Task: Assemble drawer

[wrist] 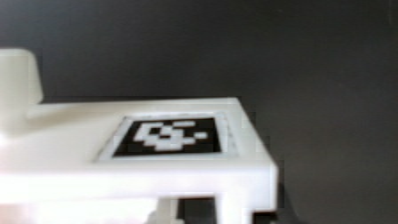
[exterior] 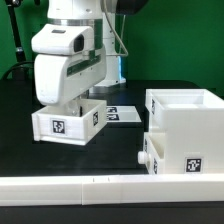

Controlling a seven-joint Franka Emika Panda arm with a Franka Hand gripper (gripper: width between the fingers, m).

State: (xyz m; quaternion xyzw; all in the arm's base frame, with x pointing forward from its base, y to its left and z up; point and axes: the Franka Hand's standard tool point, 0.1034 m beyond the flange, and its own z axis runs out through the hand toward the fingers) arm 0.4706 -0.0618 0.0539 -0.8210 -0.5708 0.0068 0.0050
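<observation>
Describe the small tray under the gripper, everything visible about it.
The small tray is a white, plastic-looking open box with black-and-white square tags on two visible sides. It is held upright above the black table, toward the exterior view's left, apart from the tall housing. The gripper reaches into it from above and holds it.

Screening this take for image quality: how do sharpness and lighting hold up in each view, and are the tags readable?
Exterior view: evenly lit and fairly sharp; the tag on the tray under the gripper and the one on the housing show clear patterns; white surfaces are bright but not blown out. Wrist view: soft and out of focus at close range; the tray's tag has fuzzy edges, and the background is plain dark.
</observation>
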